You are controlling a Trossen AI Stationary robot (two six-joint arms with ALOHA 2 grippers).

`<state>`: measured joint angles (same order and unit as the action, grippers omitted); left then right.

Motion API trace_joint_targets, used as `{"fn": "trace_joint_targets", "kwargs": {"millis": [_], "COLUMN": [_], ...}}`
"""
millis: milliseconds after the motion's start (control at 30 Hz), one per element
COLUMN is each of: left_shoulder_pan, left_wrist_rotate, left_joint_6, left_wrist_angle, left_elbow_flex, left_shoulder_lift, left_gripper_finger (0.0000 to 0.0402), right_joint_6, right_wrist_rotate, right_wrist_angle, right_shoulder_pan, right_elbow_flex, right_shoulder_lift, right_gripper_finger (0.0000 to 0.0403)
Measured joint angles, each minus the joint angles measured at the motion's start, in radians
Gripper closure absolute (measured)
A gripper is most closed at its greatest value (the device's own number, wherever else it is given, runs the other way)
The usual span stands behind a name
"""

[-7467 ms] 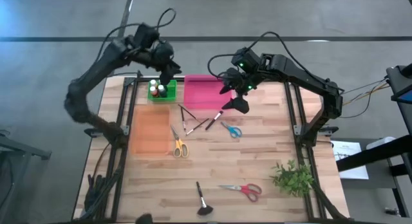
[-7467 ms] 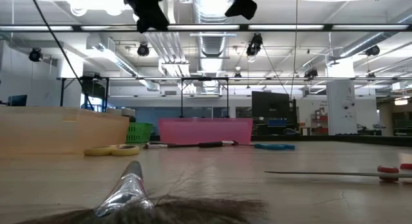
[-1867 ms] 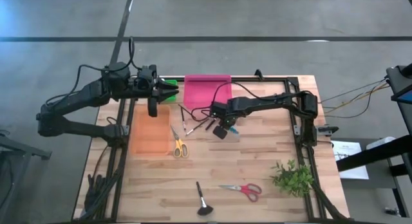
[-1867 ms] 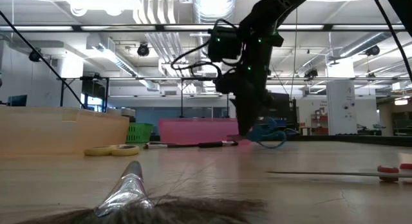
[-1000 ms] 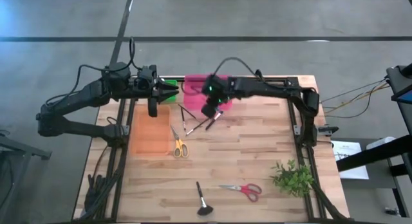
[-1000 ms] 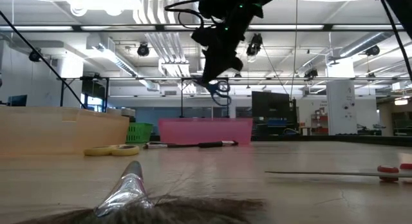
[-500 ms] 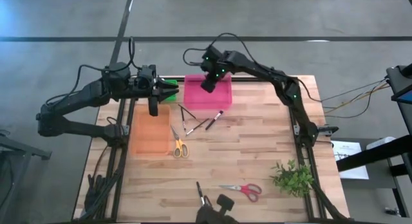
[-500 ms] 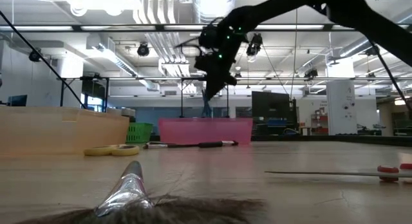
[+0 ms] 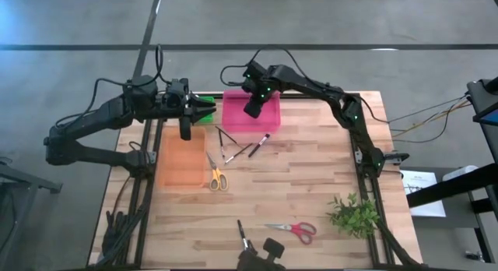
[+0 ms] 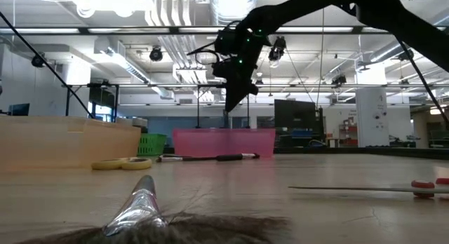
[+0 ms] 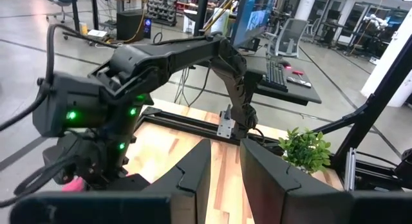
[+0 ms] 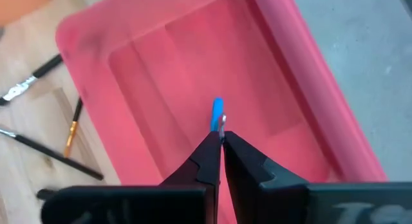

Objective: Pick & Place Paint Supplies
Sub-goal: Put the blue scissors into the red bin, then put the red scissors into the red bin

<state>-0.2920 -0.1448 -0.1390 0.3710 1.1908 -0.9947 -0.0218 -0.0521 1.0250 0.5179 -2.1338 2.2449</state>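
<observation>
My right gripper (image 9: 253,109) hangs over the pink bin (image 9: 268,124) at the table's far edge, shut on the blue scissors (image 12: 217,113). Only a short blue end of them shows. My left gripper (image 11: 225,176) waits level beside the green bin (image 9: 207,100) at the far left, its fingers slightly apart and nothing between them. Four dark brushes (image 9: 226,144) lie on the wood near the pink bin. Yellow scissors (image 9: 217,177) lie beside the orange bin (image 9: 183,158). Red scissors (image 9: 294,228) lie near the front. My right gripper pinches the blue scissors between its two shut fingers. A short blue end with a silver bit (image 12: 219,121) sticks out past the fingertips; the fingers hide the rest. The fingers point steeply down from above. The scissors are lifted clear, above the pink bin's floor.
A green plant sprig (image 9: 354,212) lies at the front right. A brush with a wide bristle head (image 9: 243,241) lies at the near edge, close before the low camera (image 10: 140,202). Black frame rails (image 9: 362,146) run along both table sides.
My right gripper has carried the blue scissors from above the brushes toward the table's far edge. It now hangs over the pink bin, tipped more steeply down. It stayed shut and is still moving.
</observation>
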Motion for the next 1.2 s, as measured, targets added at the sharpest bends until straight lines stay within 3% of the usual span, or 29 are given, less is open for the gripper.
{"fn": "trace_joint_targets", "kwargs": {"millis": [133, 333, 567, 867, 1100, 1200], "left_shoulder_pan": [0.0, 0.0, 0.001, 0.002, 0.002, 0.002], "left_wrist_rotate": [0.0, -0.001, -0.007, -0.05, -0.066, -0.077], "left_joint_6": [0.0, 0.003, 0.005, 0.013, 0.057, 0.064], "left_wrist_angle": [0.0, 0.0, 0.0, 0.003, 0.062, 0.074], "left_elbow_flex": [0.0, 0.0, 0.0, 0.0, 0.0, 0.0], "left_shoulder_lift": [0.0, 0.0, 0.0, 0.0, 0.0, 0.0], "left_gripper_finger": [0.0309, 0.0309, 0.0309, 0.0309, 0.0309, 0.0309], "right_joint_6": [0.02, 0.038, 0.054, 0.085, 0.304, 0.449], "right_wrist_rotate": [0.01, 0.106, 0.103, -0.079, -0.078, -0.032], "right_wrist_angle": [-0.005, -0.002, 0.037, 0.088, 0.082, 0.05], "right_shoulder_pan": [0.003, 0.004, -0.002, -0.119, -0.315, -0.416], "right_elbow_flex": [0.001, 0.001, 0.003, 0.103, 0.389, 0.52], "right_shoulder_lift": [-0.021, -0.075, -0.159, -0.323, -0.504, -0.574], "right_gripper_finger": [0.0363, 0.0277, 0.0205, 0.0197, 0.0197, 0.0197]}}
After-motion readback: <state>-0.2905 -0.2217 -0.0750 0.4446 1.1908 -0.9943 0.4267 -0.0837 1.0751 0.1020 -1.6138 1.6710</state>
